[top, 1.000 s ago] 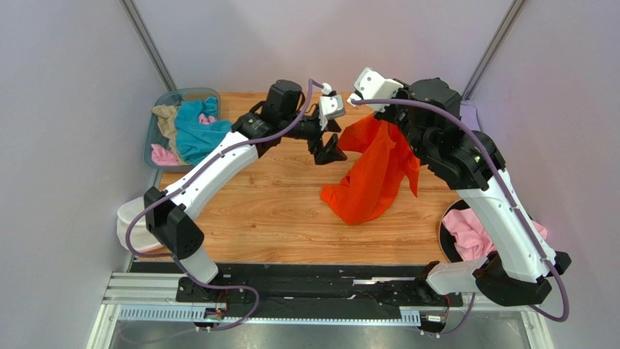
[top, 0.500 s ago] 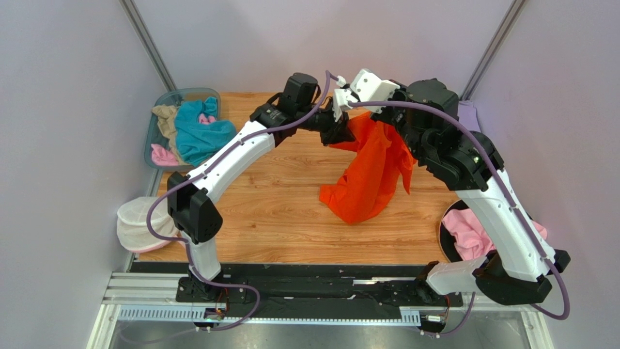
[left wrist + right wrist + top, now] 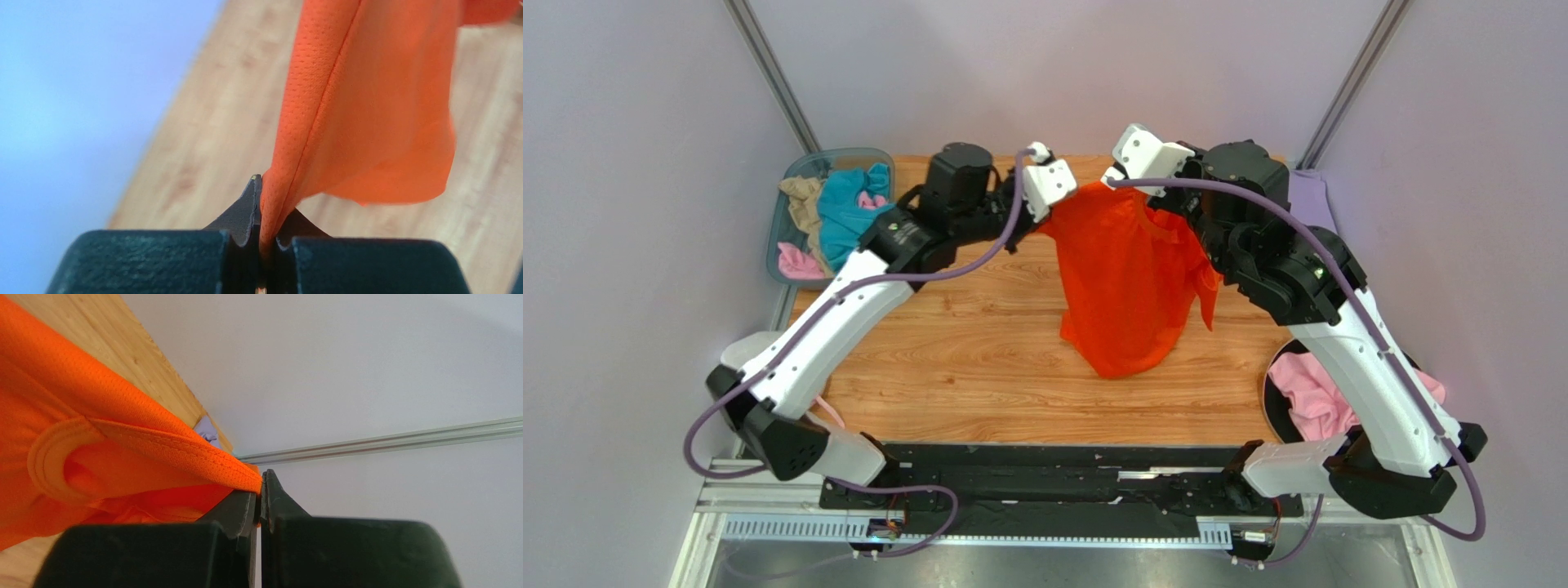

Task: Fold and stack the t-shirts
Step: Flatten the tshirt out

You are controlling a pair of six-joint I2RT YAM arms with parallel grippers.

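A bright orange t-shirt hangs above the back of the wooden table, stretched between both grippers, with its lower end touching the wood. My left gripper is shut on its left top edge; in the left wrist view the orange cloth runs up from the closed gripper. My right gripper is shut on the right top edge; in the right wrist view the stitched hem is pinched at the gripper. More t-shirts, teal, tan and pink, lie in a bin at the back left.
A pink shirt lies in a round dark container at the right edge. A white mesh pouch hangs off the table's left side. A lavender cloth shows at the back right behind the right arm. Grey walls stand close around.
My left gripper reached into the orange shirt, shut on its edge and pulled it left, spreading the cloth wide. The right gripper kept its hold in place.
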